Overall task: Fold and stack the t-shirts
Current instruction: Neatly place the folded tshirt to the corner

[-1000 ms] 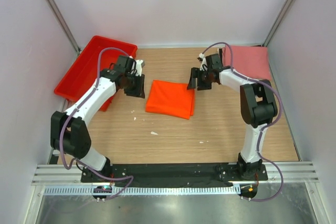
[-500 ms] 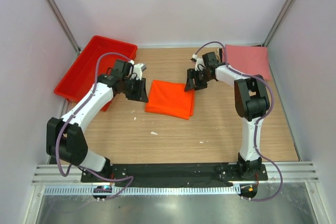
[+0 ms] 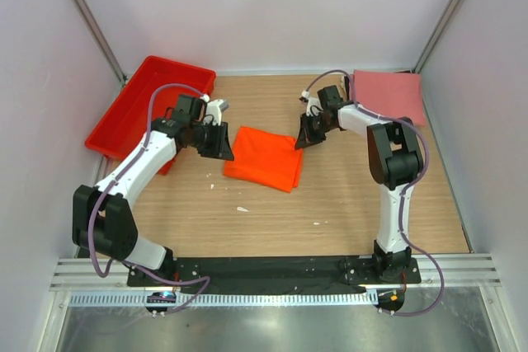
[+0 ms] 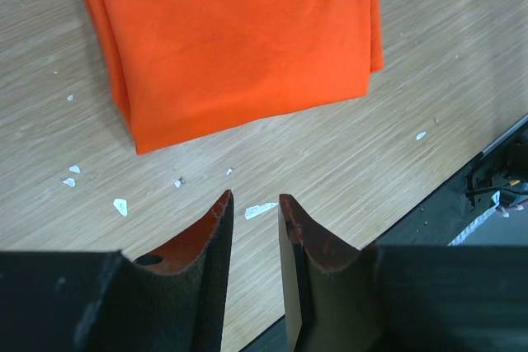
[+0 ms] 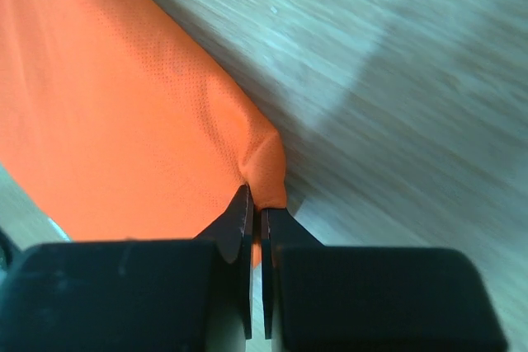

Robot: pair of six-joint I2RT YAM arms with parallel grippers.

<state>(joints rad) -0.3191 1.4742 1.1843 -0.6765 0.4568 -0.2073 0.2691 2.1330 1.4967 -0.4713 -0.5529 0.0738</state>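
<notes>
Right tool (image 5: 256, 205) tight on a corner of the orange t-shirt (image 5: 124, 113); left tool (image 4: 254, 200) narrow, empty, alongside

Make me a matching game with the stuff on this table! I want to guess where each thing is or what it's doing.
Things:
1. orange shirt
2. pink shirt
3. red tray
4. right gripper

Place or state:
A. at the far left side of the table
B. pinching a corner of cloth
C. flat in the far right corner
D. folded in the middle

Pairs: 1-D, 2-C, 3-A, 4-B
</notes>
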